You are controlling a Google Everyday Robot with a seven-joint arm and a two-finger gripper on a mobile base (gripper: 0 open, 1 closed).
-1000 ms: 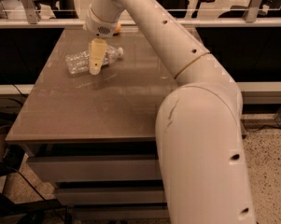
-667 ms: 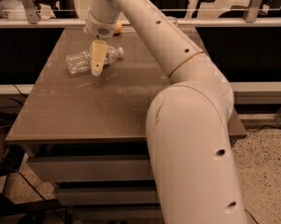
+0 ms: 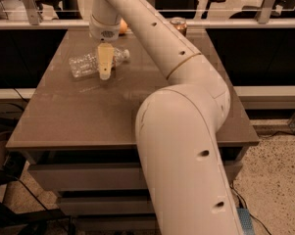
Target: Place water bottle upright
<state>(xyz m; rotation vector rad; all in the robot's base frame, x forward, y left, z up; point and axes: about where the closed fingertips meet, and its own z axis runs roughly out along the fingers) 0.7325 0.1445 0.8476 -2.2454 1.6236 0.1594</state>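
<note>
Camera view: gripper, grasp impossible to tell, over the lying water bottle near the far-left edge of the table.

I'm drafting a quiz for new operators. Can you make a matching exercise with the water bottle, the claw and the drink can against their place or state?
Things:
1 water bottle
2 claw
3 drink can

Place or state:
A standing at the far edge of the table
B lying on its side
C at the bottle's middle

Pairs: 1-B, 2-C, 3-A.
</note>
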